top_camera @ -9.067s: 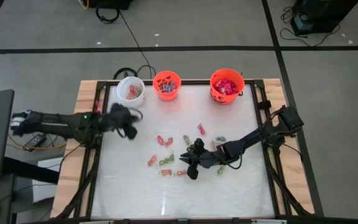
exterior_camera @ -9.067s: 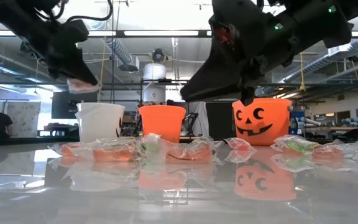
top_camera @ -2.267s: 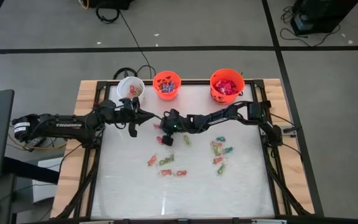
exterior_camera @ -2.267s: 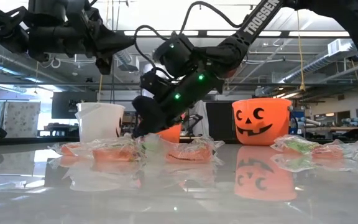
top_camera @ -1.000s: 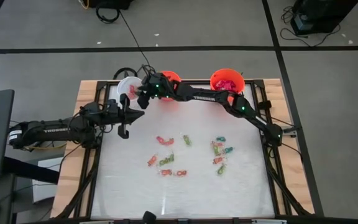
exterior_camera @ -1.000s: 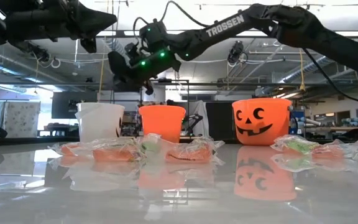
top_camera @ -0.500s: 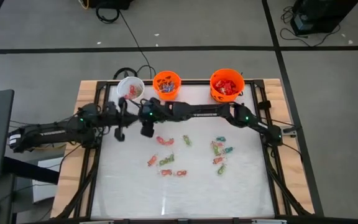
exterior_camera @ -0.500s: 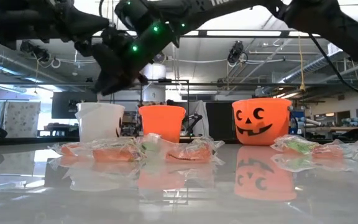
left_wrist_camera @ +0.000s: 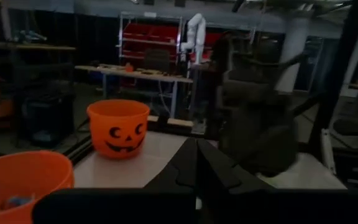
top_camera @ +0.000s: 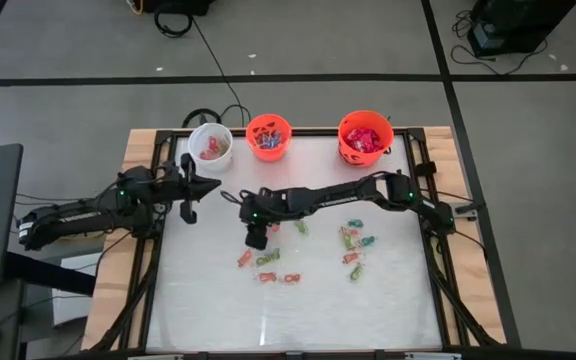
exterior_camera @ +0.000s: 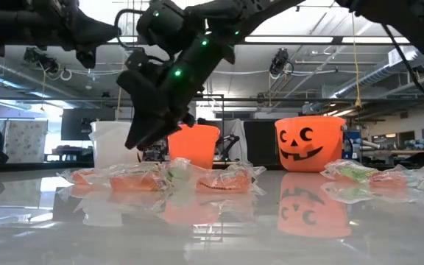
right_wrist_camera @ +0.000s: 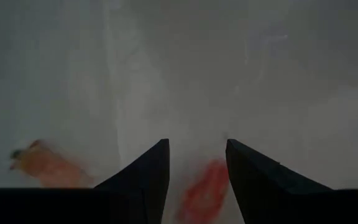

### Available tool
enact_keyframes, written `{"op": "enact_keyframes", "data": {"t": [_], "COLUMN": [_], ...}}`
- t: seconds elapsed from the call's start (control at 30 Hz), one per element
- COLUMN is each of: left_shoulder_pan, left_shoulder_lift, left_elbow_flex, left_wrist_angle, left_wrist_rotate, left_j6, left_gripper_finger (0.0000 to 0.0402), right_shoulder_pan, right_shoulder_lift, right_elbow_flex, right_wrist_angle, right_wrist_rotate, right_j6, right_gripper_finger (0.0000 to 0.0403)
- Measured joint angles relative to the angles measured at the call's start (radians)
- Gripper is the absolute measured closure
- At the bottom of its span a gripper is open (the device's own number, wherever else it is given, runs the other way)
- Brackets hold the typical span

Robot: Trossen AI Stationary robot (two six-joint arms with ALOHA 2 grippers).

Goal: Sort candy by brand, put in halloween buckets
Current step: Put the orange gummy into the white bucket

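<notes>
The candy is partly sorted: the white bucket [top_camera: 210, 144], the small orange bucket [top_camera: 268, 135] and the larger orange bucket [top_camera: 365, 136] stand in a row along the table's far edge, and each already holds wrapped pieces, the larger one mostly shiny red packets [top_camera: 364, 139]. Judging from that, the job is well along but not finished, since loose candy still lies mid-table in two clusters: roughly five or six pieces in the left cluster [top_camera: 265, 260] and about four or five in the right cluster [top_camera: 353, 244]; an exact count is hard because the wrappers overlap. So there are three buckets and about ten pieces left to place. The right gripper [top_camera: 256, 238] reaches across to the left cluster and hangs just above a red piece [right_wrist_camera: 205, 191], its fingers spread and empty, the piece framed between them. The left gripper [top_camera: 187, 203] waits near the table's left edge, beside the white bucket, clenched on nothing visible.
</notes>
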Motion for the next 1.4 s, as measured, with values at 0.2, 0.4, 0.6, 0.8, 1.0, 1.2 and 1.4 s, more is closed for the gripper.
{"op": "enact_keyframes", "data": {"t": [0.2,0.4,0.6,0.8,1.0,1.2,1.4], "left_shoulder_pan": [0.001,0.001,0.001,-0.001,-0.002,-0.089,-0.172], "left_shoulder_lift": [0.000,0.016,0.075,0.180,0.299,0.446,0.606], "left_elbow_flex": [0.000,0.000,0.000,0.000,0.000,0.000,0.001], "left_wrist_angle": [-0.096,-0.223,-0.237,-0.290,-0.177,0.022,0.372], "left_wrist_rotate": [-0.027,-0.075,-0.075,-0.026,0.006,0.192,0.071], "left_j6": [0.002,0.007,0.015,0.032,0.034,-0.020,-0.063], "left_gripper_finger": [0.0392,0.0385,0.0359,0.0302,0.0241,0.0227,0.0227], "right_shoulder_pan": [0.012,0.015,0.013,0.023,0.039,0.034,0.033], "right_shoulder_lift": [-0.008,-0.008,-0.014,-0.070,-0.232,-0.433,-0.455], "right_elbow_flex": [-0.091,-0.147,-0.148,-0.148,-0.257,-0.541,-0.635], "right_wrist_angle": [-0.009,0.040,0.064,-0.001,-0.007,0.296,0.465], "right_wrist_rotate": [0.009,-0.014,-0.012,-0.042,0.022,-0.016,0.025], "right_j6": [0.049,0.033,-0.049,-0.145,-0.192,-0.170,-0.183], "right_gripper_finger": [0.0234,0.0239,0.0325,0.0382,0.0388,0.0382,0.0389]}}
